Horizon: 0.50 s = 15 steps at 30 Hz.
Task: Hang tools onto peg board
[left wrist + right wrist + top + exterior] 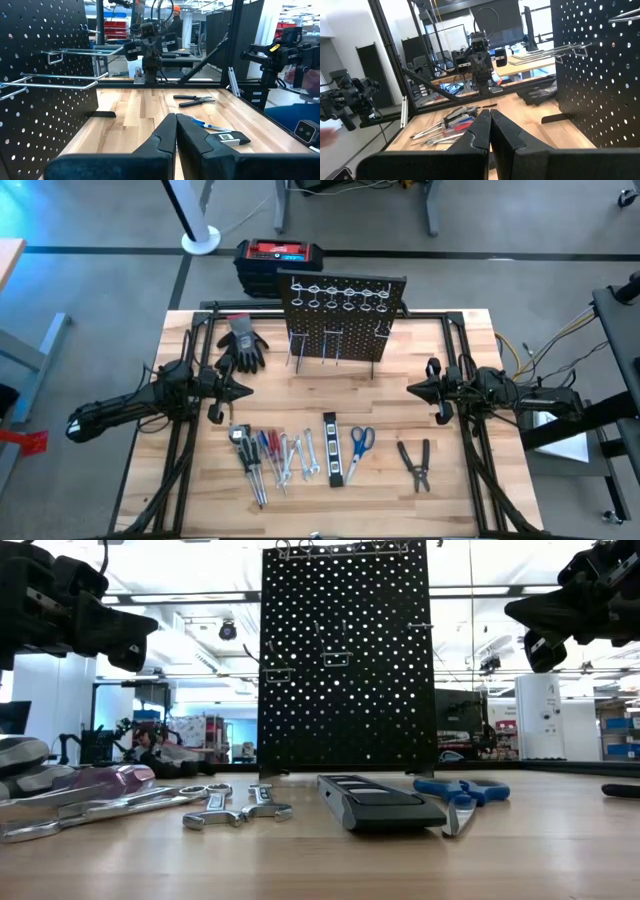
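The black peg board [343,320] stands upright at the table's far middle, with silver ring hooks along its top and bare pegs [60,80]. The tools lie in a row near the front edge: screwdrivers [262,452], wrenches [298,456], the black level bar [332,448], blue scissors [360,442] and dark pliers [416,464]. My left gripper [247,392] hovers shut and empty above the table at the left. My right gripper [411,389] hovers shut and empty at the right. Both point toward the table's middle.
Grey-black work gloves [242,345] lie left of the peg board. A red-topped black box [279,260] stands on the floor behind the table. A black frame runs along the table's sides. Bare wood lies between the two grippers, in front of the board.
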{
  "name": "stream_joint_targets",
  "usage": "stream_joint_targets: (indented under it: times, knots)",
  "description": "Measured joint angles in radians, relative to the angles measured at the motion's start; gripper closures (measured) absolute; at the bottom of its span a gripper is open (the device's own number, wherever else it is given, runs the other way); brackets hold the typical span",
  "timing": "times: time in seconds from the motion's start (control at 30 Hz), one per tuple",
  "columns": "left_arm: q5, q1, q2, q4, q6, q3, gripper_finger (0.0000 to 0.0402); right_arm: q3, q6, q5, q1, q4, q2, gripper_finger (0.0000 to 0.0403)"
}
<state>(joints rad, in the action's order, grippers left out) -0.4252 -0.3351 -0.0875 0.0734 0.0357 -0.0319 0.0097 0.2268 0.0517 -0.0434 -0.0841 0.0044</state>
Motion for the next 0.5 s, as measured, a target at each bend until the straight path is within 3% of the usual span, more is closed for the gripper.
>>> stream_joint_targets:
  times: [0.27, 0.5]
  knots:
    - [0.0, 0.0, 0.0, 0.0, 0.0, 0.0, 0.0401, 0.0, 0.001, 0.0, 0.0, -0.026, 0.0, 0.0403]
    - [0.055, 0.0, 0.0, 0.103, -0.072, -0.001, 0.0401, 0.001, 0.165, -0.041, 0.0, -0.289, 0.007, 0.0403]
